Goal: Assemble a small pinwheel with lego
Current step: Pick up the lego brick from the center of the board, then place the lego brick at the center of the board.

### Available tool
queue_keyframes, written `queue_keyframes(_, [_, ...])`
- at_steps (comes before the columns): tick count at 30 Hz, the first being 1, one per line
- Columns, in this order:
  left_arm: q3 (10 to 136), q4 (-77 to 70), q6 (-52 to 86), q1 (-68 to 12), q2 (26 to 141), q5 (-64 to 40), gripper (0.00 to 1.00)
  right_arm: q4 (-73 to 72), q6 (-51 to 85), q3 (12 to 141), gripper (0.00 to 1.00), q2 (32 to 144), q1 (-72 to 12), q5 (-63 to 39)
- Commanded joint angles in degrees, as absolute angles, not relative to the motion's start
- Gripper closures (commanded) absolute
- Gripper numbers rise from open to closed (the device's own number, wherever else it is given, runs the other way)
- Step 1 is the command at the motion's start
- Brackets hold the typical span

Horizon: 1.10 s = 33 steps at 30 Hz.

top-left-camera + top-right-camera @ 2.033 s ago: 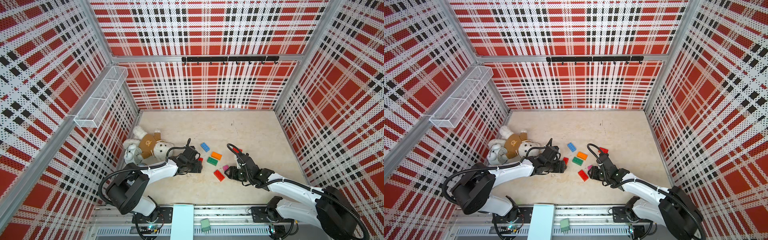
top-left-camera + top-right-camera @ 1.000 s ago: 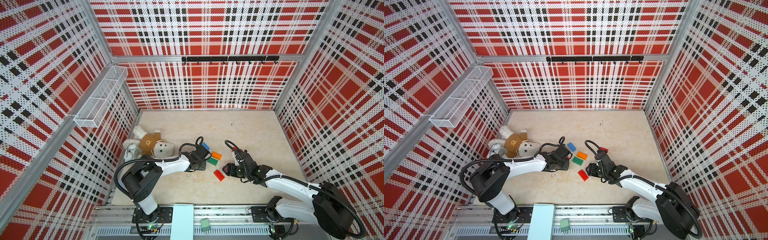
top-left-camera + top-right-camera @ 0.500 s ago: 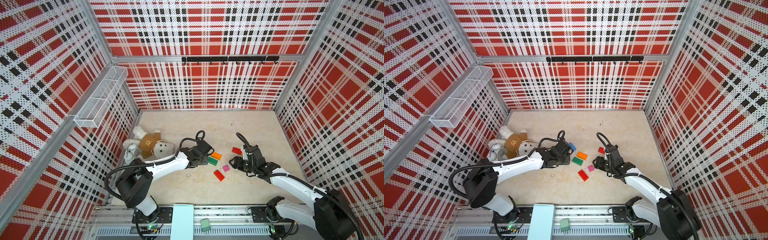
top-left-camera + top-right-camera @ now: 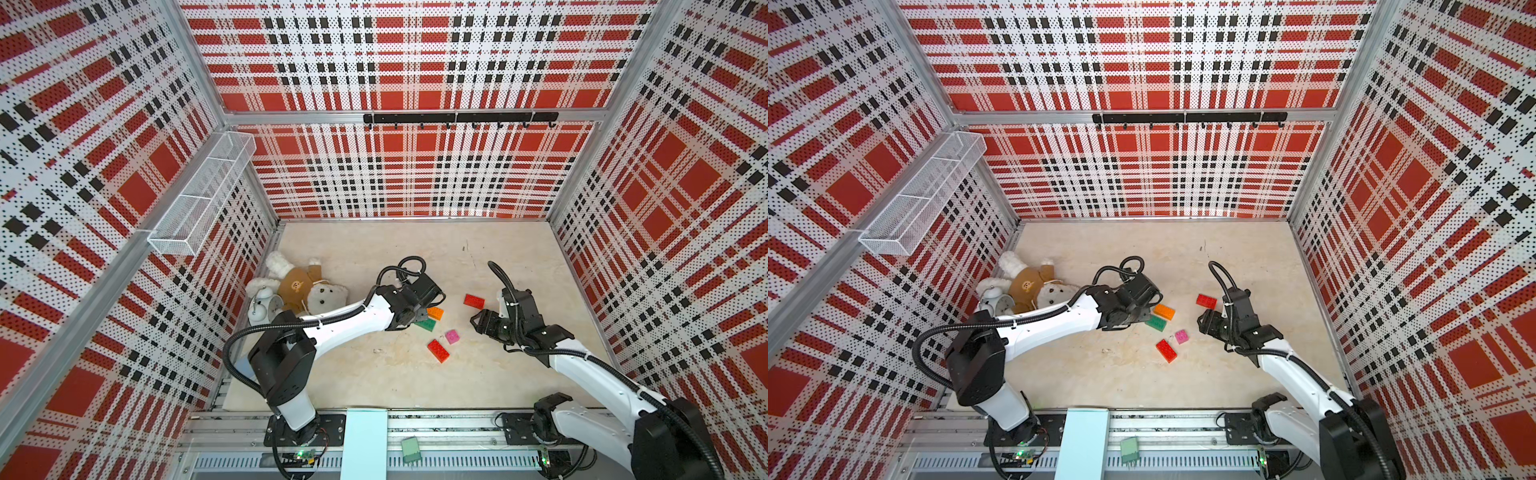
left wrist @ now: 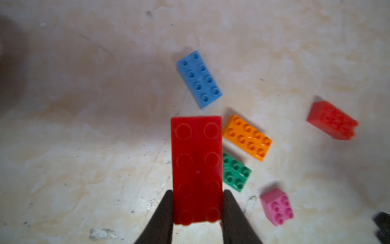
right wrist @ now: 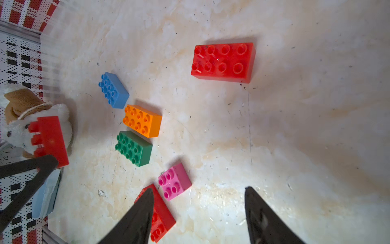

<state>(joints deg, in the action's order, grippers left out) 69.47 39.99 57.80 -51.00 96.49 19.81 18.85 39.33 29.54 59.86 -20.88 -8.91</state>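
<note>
- Left gripper [image 5: 197, 191] had carried farther out the oblong red studded plastic brick [image 5: 196, 156] it clamped.
- Right gripper [image 6: 198, 189] hung spread apart, empty, near a pink square brick [image 6: 174, 181].

The left arm [image 4: 345, 324] and right arm [image 4: 590, 374] have glossy white shells between bulky black joint housings. A ribbed black cable [image 4: 227, 359] trails back from the left claw [image 5: 197, 191] and from the right claw [image 6: 198, 188], cinched by thin ties. Their fingers [image 6: 139, 217] are dark, tapering wedges.
</note>
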Motion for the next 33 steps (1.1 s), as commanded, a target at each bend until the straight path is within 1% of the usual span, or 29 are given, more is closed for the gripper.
queue_keyframes(1, [69.5,45.7,69.5,-50.8,96.1,22.8,0.8,18.9,37.6,30.5,0.3,58.4,-20.9,-7.8])
queue_keyframes(3, [71.3,49.1,73.2,-51.3,98.5,21.7,0.79,19.2,37.0,31.0,0.3,58.9,-20.8,-8.3])
queue_keyframes(7, [72.1,53.8,82.6,-51.9,103.2,19.6,0.8,18.8,37.2,30.7,0.3,58.5,-20.9,-10.1])
queue_keyframes(11, [73.1,52.0,84.7,-53.1,105.2,20.1,0.79,18.6,37.7,29.2,0.29,56.6,-21.1,-11.8])
queue_keyframes(14, [72.9,51.2,85.8,-53.9,105.6,21.1,0.75,20.9,37.7,28.5,0.27,53.7,-22.4,-11.7])
queue_keyframes(18, [70.4,46.9,86.5,-53.6,106.7,17.9,0.62,24.3,38.1,27.1,0.26,49.2,-23.4,-11.1])
queue_keyframes(20, [69.1,43.9,86.4,-53.3,107.5,15.9,0.59,25.0,38.5,26.4,0.26,47.6,-23.4,-11.2])
queue_keyframes(23, [68.9,42.2,85.7,-53.3,108.5,15.1,0.61,25.9,39.0,26.1,0.26,46.5,-23.4,-11.3])
queue_keyframes(25, [69.0,41.3,83.8,-53.6,108.8,14.6,0.63,26.3,39.2,26.2,0.26,46.1,-23.6,-11.2])
queue_keyframes(29, [68.5,42.4,81.6,-54.3,108.0,16.0,0.67,26.6,39.4,26.0,0.26,46.1,-23.7,-10.4])
queue_keyframes(33, [68.3,40.8,78.9,-54.1,108.8,15.3,0.68,24.5,40.0,25.6,0.26,47.4,-23.8,-10.9])
